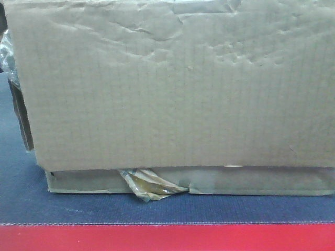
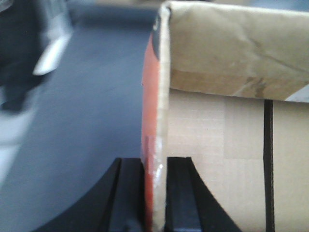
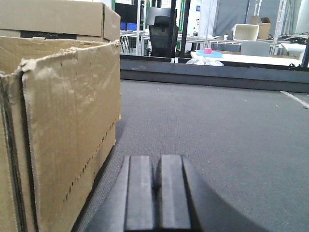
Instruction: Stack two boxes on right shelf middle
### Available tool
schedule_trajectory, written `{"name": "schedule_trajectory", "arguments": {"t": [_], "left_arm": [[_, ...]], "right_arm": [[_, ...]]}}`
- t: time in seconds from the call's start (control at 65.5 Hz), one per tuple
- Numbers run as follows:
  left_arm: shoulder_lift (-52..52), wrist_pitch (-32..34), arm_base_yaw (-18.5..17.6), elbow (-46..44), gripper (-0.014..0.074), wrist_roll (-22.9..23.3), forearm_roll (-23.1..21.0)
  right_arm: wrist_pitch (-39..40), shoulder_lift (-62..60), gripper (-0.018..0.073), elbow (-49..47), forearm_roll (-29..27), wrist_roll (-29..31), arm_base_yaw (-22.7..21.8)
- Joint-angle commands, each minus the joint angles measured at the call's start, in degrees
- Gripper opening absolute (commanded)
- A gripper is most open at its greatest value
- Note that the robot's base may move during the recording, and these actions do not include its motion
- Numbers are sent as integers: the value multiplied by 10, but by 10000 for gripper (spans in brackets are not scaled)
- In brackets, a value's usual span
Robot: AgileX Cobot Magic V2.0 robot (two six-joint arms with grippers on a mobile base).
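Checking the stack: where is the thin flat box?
Front view: the thin flat box lies directly under the large box, on the dark felt surface behind its red edge.

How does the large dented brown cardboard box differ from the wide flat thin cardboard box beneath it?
The large dented brown cardboard box fills most of the front view; the wide flat thin cardboard box shows only as a low strip. The large box sits on top; the flat box lies beneath on the grey felt-like surface. The large box's face is wrinkled; the flat box carries a crumpled yellowish tape scrap. Both are brown corrugated cardboard.
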State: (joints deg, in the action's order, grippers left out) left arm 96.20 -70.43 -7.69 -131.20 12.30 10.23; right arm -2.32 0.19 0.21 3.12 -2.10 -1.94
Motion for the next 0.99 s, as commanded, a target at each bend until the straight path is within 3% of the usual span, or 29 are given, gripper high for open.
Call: {"name": "schedule_trajectory", "arguments": {"t": [0.0, 0.29, 0.428, 0.626, 0.978], "left_arm": [[-6, 5, -46, -14, -111, 45, 0], [31, 5, -166, 34, -111, 125, 2], [36, 5, -210, 109, -111, 176, 44], [37, 19, -234, 202, -111, 230, 50], [38, 91, -247, 302, -111, 243, 40]], "right_arm": [[11, -2, -162, -2, -2, 1, -3], [11, -2, -162, -2, -2, 1, -3], [11, -2, -162, -2, -2, 1, -3], [11, -2, -162, -2, -2, 1, -3], [11, -2, -162, -2, -2, 1, -3]]}}
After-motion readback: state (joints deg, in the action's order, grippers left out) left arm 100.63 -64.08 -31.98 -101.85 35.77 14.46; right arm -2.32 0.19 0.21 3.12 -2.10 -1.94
